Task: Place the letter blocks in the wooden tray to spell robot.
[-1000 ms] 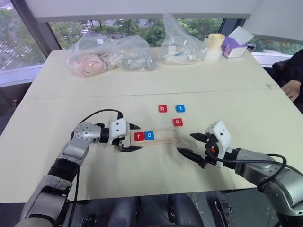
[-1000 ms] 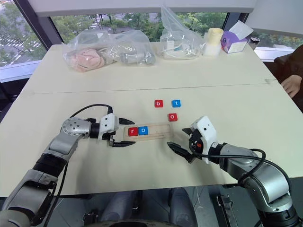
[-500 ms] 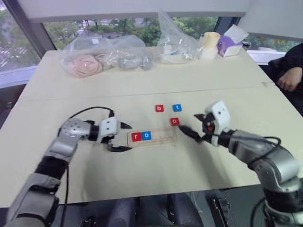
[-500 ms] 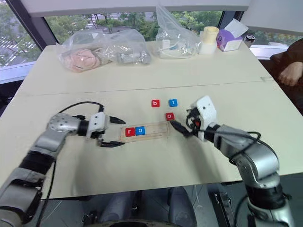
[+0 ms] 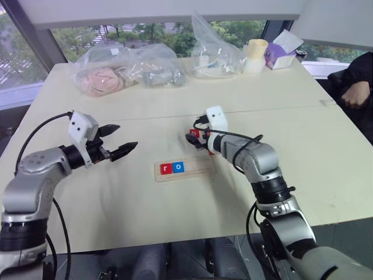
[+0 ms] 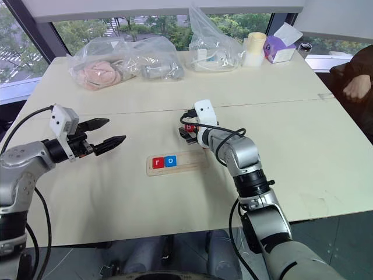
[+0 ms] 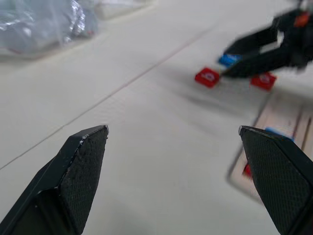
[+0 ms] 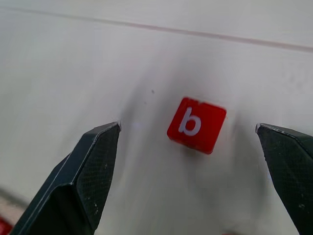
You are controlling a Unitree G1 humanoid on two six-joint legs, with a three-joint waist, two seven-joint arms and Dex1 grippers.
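Right tool (image 8: 188, 142) now over b block (image 8: 196, 124)

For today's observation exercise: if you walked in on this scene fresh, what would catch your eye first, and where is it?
The right end effector stands open over the red b block, which lies flat on the table between its fingers, untouched. Near the table's middle, the wooden tray already holds a red r block and a blue o block side by side at its left end. The left end effector hangs open, off to the tray's left.
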